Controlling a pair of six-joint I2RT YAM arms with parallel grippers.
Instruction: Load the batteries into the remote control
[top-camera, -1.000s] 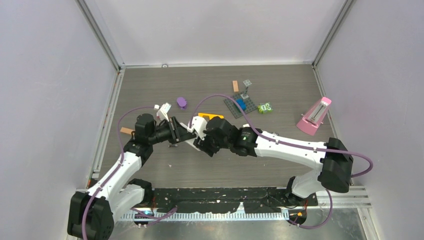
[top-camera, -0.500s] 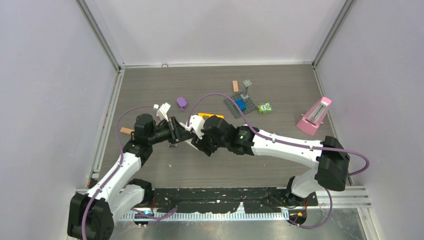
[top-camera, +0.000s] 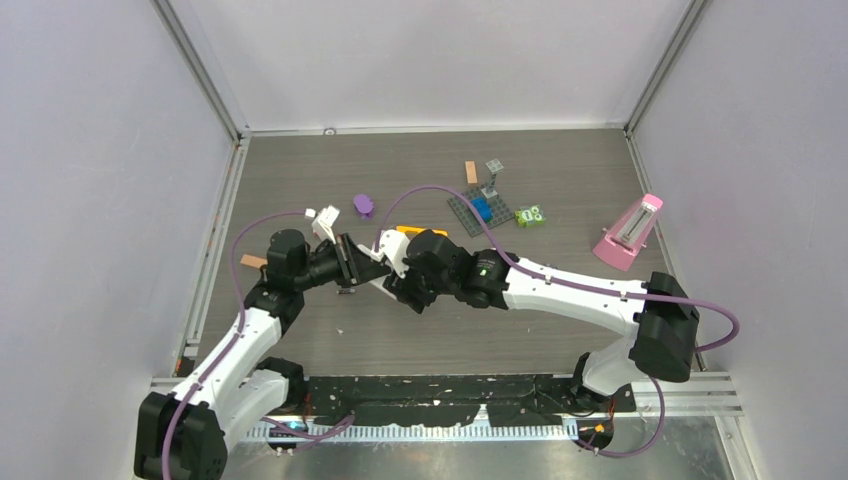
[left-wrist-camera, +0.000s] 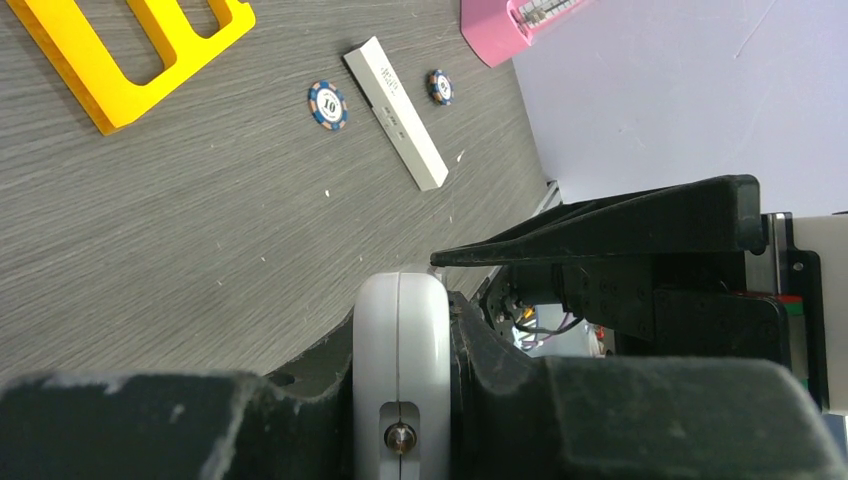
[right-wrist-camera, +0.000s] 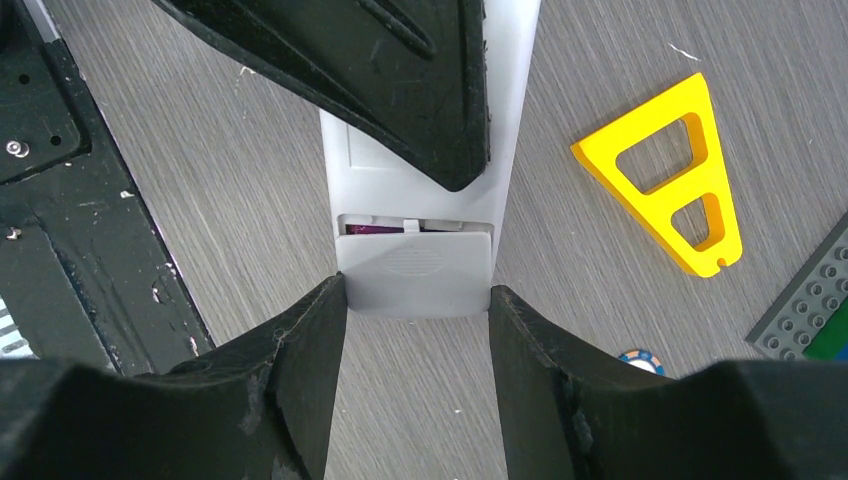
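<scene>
Yellow triangle, poker chip (blue-rimmed), possibly a pink metronome

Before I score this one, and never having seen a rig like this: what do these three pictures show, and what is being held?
You are looking at two robot arms bolted to the near edge of a table. Each arm ends in a two-finger gripper. The wide picture comes from a fixed camera above and behind the arms. The other two come from small cameras on each wrist, looking along that arm's own fingers.

The left gripper is shut on a white remote control, holding it above the table. The right gripper has its fingers against both sides of the battery cover. A purple battery shows in the gap above the cover.

Lying around are a yellow triangle, a pink metronome, a grey brick plate and poker chips.
</scene>
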